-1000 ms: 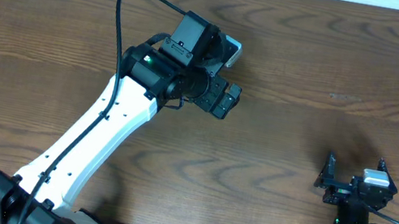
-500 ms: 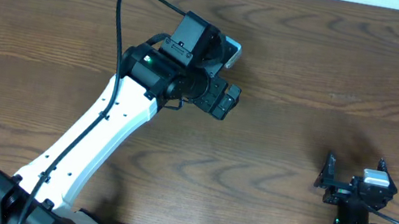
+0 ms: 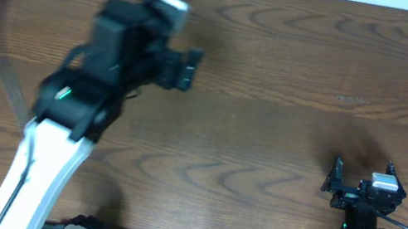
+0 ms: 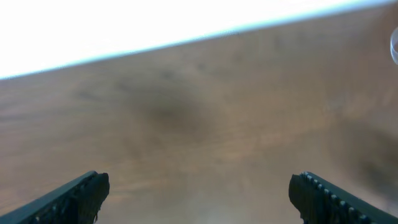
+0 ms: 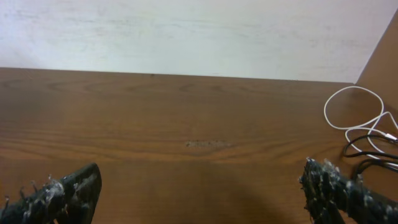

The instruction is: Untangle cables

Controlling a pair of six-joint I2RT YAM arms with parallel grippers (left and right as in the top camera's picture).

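Right hand and left hand both spread wide, holding nothing.
White cable and black cable lie in loose loops at the tabletop's right edge, partly out of frame, rightward and beyond the right hand; the left hand is well apart, so the right arm looks nearer.

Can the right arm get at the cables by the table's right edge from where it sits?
Probably yes. The right gripper is open and empty, the cables lie ahead to its right, and only bare table shows between them. They run partly out of the overhead view, so full reach is uncertain.
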